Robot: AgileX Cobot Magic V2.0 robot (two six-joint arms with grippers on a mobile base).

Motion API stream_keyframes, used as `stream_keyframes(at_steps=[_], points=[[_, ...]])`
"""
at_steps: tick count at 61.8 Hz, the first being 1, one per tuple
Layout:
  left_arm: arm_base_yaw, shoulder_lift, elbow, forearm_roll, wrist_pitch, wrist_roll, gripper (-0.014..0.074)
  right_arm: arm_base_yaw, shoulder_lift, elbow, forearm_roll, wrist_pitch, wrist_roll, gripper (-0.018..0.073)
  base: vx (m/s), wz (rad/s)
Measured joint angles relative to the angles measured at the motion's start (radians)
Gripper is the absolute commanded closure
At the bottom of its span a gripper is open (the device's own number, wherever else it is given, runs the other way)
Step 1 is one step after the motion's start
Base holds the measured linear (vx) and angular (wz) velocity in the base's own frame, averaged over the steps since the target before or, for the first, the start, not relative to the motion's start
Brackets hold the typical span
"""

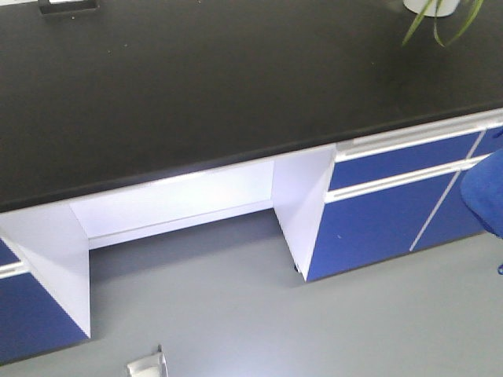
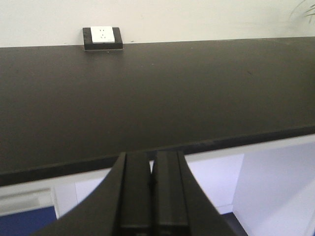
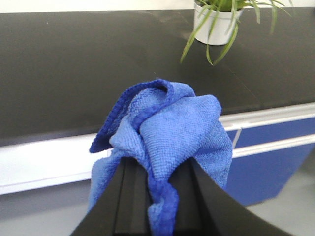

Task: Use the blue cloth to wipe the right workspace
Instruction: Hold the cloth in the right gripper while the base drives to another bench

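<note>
Jaws of the right gripper (image 3: 158, 189) were clamped on the blue cloth (image 3: 170, 132), which bunched up between them in the air, out in front of the right workspace (image 3: 74, 73) and clear of its edge. The left gripper (image 2: 151, 167) was pressed closed on nothing, facing the white-faced box (image 2: 102, 38) at the benchtop's back. A potted plant (image 3: 216, 19) stood on the benchtop.

The front camera looks down from above on the wide matte-black tabletop (image 1: 196, 86) and grey floor (image 1: 236, 314). The wrist cameras sit low and close behind the left pincer (image 2: 151, 196) and right pincer (image 3: 156, 201). They face across that tabletop toward the small white-faced black box (image 2: 102, 38) and the white-potted green plant (image 3: 214, 22), both glimpsed along the front view's top edge.
</note>
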Motion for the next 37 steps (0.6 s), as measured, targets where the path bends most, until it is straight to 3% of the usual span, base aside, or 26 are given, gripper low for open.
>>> stream_keyframes(at_steps=[37], points=[[0.0,0.0,0.0,0.0,0.0,0.0,0.0602,0.0,0.0,0.0,0.0,0.0,0.0,0.0567,0.35,0.28]])
